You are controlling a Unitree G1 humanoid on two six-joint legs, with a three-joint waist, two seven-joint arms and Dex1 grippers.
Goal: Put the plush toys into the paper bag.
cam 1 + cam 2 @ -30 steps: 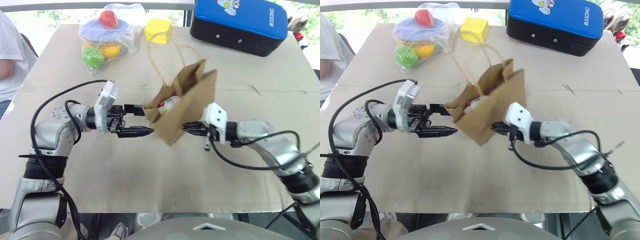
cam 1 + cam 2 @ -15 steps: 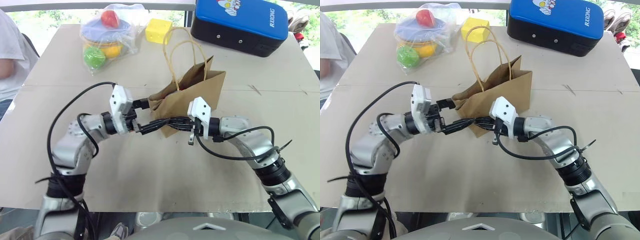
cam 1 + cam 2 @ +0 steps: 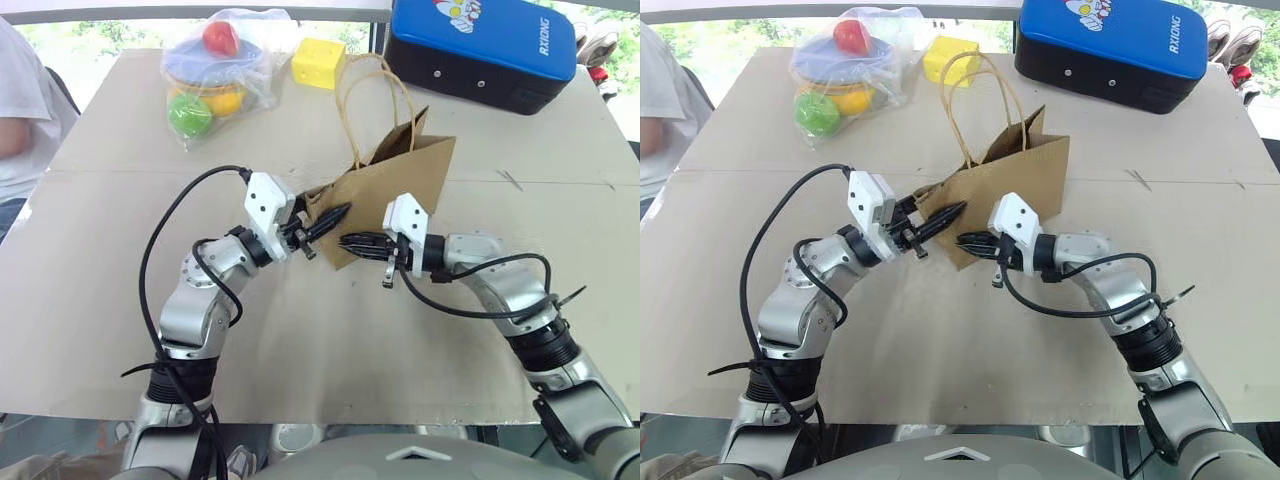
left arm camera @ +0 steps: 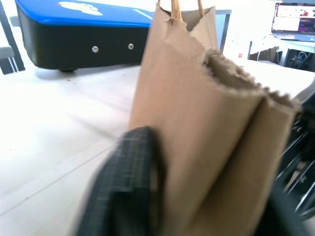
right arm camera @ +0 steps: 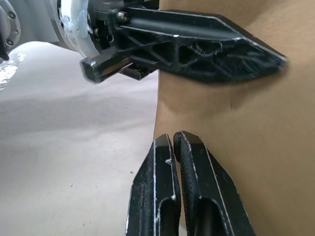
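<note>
Left eye: paper bag [image 3: 400, 185] upright, contents hidden

A pale beige table [image 3: 110, 300] fills most of the space, its top crossed by a faint seam running left to right. Daylight pours in from windows [image 3: 80, 30] beyond the far edge, with green foliage showing outside. To the far right, past the table, stands a desk with a lit laptop screen [image 4: 294, 20] and dark chair frames [image 4: 295, 162] beneath it.

Clear bag of coloured balls [image 3: 210, 70], yellow holed cube [image 3: 318, 62], blue-topped black case [image 3: 482, 48], cardboard-covered table [image 3: 120, 300]
</note>
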